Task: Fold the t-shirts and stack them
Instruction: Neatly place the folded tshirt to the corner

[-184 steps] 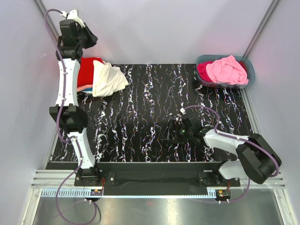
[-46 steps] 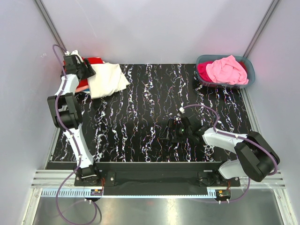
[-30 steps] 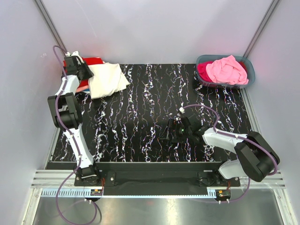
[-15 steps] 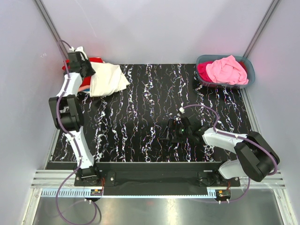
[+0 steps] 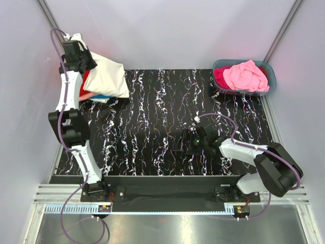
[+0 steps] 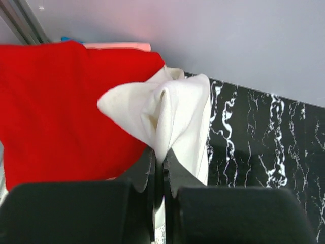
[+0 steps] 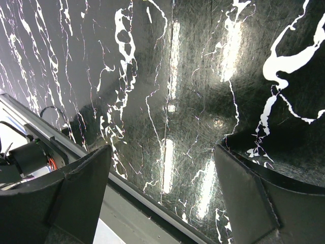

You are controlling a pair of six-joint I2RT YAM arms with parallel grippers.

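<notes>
We pinch the soft, floppy cream shirt [image 6: 183,117] by a bunched fold with our left claw [image 6: 158,158]; our right claw [image 7: 161,168] is wide open.

The left arm is standing tall and extended toward the far left corner, and its left gripper [image 5: 84,62] [image 6: 158,158] is sitting pressed tight together, pinching a fold of the cream t-shirt [image 6: 175,109] between its black fingers [image 6: 139,173]. The right arm is lying low, elbow bent out to the right and forearm pointing left. Its right gripper [image 5: 182,144] [image 7: 162,173] is hovering just above the surface with both fingers [image 7: 76,188] spread wide and nothing between them.
</notes>
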